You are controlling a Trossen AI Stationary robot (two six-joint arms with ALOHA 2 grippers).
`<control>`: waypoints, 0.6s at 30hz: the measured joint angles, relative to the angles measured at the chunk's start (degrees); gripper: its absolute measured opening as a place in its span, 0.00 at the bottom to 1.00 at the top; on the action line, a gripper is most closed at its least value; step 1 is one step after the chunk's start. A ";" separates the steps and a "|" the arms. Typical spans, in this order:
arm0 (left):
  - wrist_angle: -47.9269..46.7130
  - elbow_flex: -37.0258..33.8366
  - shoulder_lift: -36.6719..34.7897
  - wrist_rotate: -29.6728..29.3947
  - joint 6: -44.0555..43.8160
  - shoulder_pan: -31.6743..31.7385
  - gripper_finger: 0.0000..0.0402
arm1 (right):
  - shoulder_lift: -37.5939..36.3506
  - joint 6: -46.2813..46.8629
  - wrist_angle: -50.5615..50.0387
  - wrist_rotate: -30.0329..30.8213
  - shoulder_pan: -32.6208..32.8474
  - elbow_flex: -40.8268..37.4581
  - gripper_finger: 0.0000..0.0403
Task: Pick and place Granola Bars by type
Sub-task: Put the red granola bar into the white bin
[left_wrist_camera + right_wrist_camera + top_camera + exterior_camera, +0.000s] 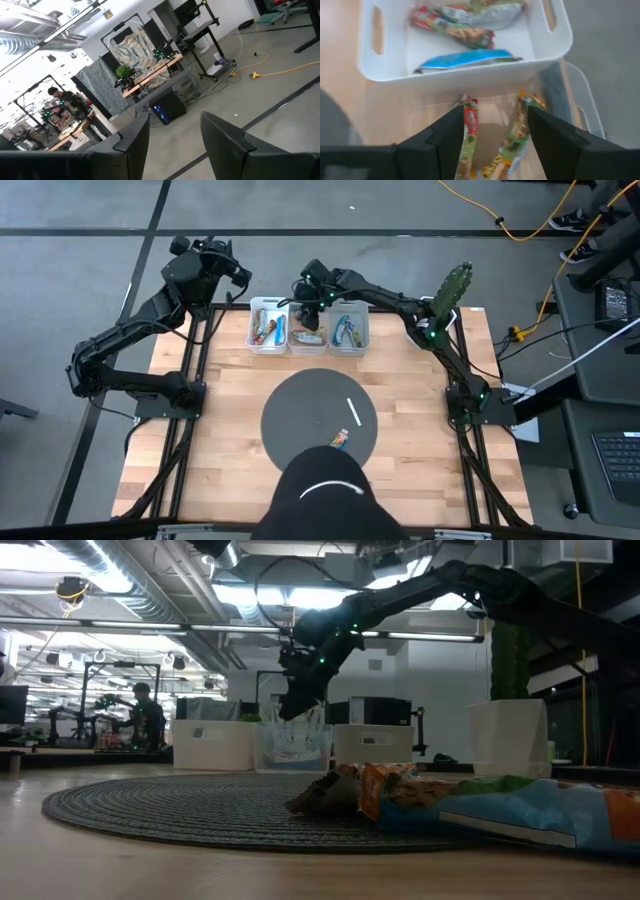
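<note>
Hovering over the middle bin [306,327], the right gripper [308,292] holds its fingers apart and empty; bars [466,146] lie crosswise in that bin below it, and more bars [468,58] lie lengthwise in the left bin [269,326]; near the mat's [300,410] front edge one bar [340,440] lies slanted; a white stick [353,411] lies diagonally behind it; the left gripper [172,142], fingers apart, waits beyond the left bin.

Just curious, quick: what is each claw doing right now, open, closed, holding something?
Left claw: open, empty, raised off the table.
Right claw: open, empty, over the middle bin.
</note>
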 joint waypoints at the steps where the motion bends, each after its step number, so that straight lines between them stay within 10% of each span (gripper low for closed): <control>1: 0.01 -0.01 0.00 0.00 0.02 0.00 0.42 | 0.10 0.24 -0.08 0.49 0.00 0.00 0.54; 18: -0.01 0.00 0.00 1.70 -1.82 -0.02 0.42 | 0.54 -3.48 -0.82 -0.15 2.21 -5.52 0.54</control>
